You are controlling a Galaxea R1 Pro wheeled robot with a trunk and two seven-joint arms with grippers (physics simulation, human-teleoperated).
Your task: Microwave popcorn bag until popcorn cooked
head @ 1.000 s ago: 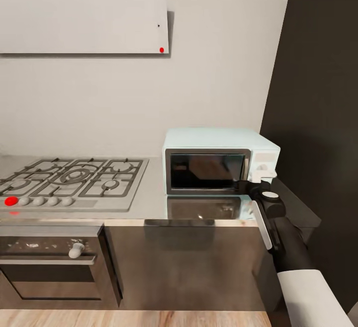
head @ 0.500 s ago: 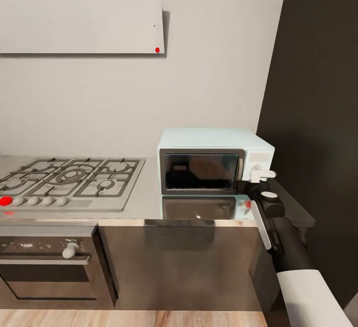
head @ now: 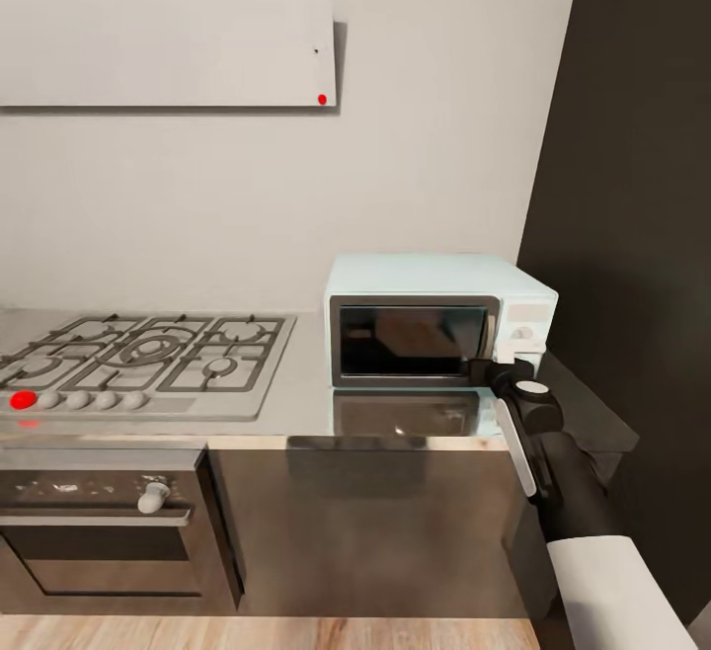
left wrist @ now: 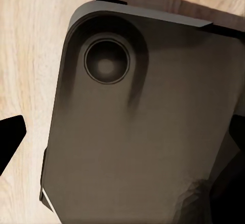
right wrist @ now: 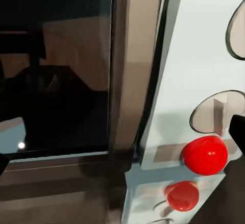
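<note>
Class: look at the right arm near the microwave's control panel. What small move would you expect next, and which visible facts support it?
Probably a short push forward onto the red button. The right gripper sits right at the microwave panel, the door looks closed, and the button lies just ahead of the fingers.

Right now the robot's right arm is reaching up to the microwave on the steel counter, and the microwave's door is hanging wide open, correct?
Not quite. The right arm does reach up to the microwave on the steel counter, but the door is shut, not open. The head view shows its dark glass flat against the front, and the right wrist view shows the door frame closed beside the control panel.
</note>
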